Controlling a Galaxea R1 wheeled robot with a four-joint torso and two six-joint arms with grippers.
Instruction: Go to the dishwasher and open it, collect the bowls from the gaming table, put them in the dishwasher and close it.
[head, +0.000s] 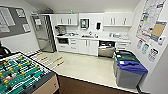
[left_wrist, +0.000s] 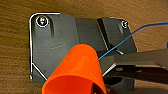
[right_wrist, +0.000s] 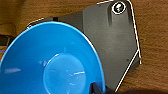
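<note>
Nearest, a bright orange plastic bowl (left_wrist: 75, 72) is seen close against the left wrist camera, over brown wood-grain flooring (left_wrist: 15, 50), and a round light-blue plastic bowl (right_wrist: 50, 60) is seen as close in the right wrist view, its hollow turned to the lens. Each bowl is judged to be carried by its own arm, but whether the fingers are closed on either rim cannot be told, since the fingers are not made out.

At the near left of the head view, the table-football table (head: 22, 75) with its green field and rods is passed alongside; no bowl can be made out on it.

Farther on, across the pale kitchen floor (head: 82, 67), three lidded bins, one black, one green (head: 126, 58) and one blue (head: 131, 66), are stood along the right wall.

Farthest, the steel-grey built-in dishwasher (head: 106, 50) is set under the white counter (head: 100, 39), ahead and to the right of the robot. A dark gap is seen above its front, so the door is judged already open. Its long axis runs left to right along the cabinets, and the right arm is judged the nearer.

Writing on the wall posters (head: 150, 20) cannot be read, and no brand is legible.
</note>
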